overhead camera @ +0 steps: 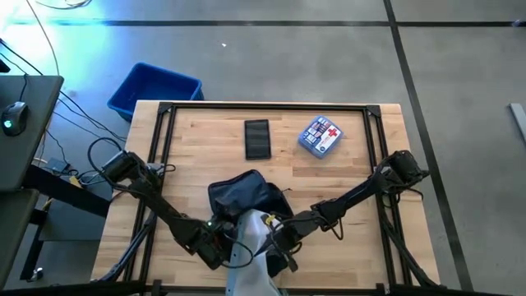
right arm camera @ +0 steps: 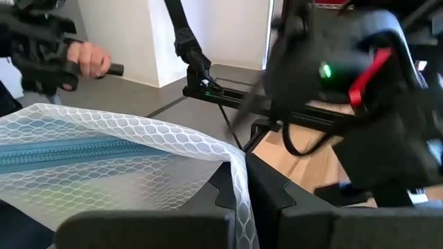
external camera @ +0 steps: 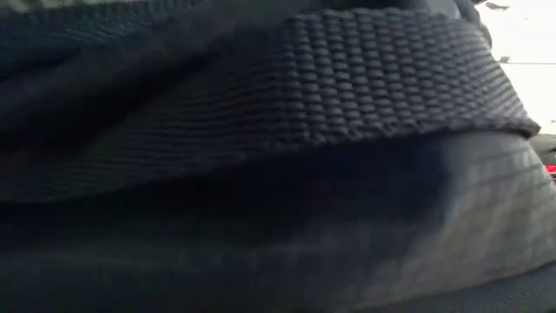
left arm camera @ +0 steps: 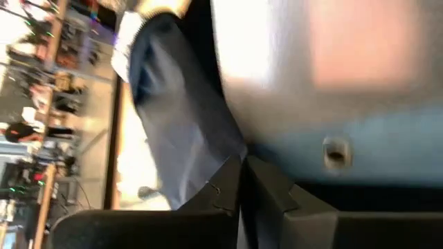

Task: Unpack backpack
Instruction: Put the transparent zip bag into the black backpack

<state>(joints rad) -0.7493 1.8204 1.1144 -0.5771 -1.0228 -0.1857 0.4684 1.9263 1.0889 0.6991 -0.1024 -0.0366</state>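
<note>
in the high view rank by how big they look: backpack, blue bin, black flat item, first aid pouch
Largest to smallest:
1. blue bin and backpack, too close to rank; arms partly cover the backpack
2. first aid pouch
3. black flat item, nearly the same

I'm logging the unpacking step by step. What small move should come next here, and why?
Probably lift the white mesh pouch clear of the backpack: the right gripper is shut on its edge, the left gripper is shut on the bag's fabric, and the pouch is only partly out.
</note>
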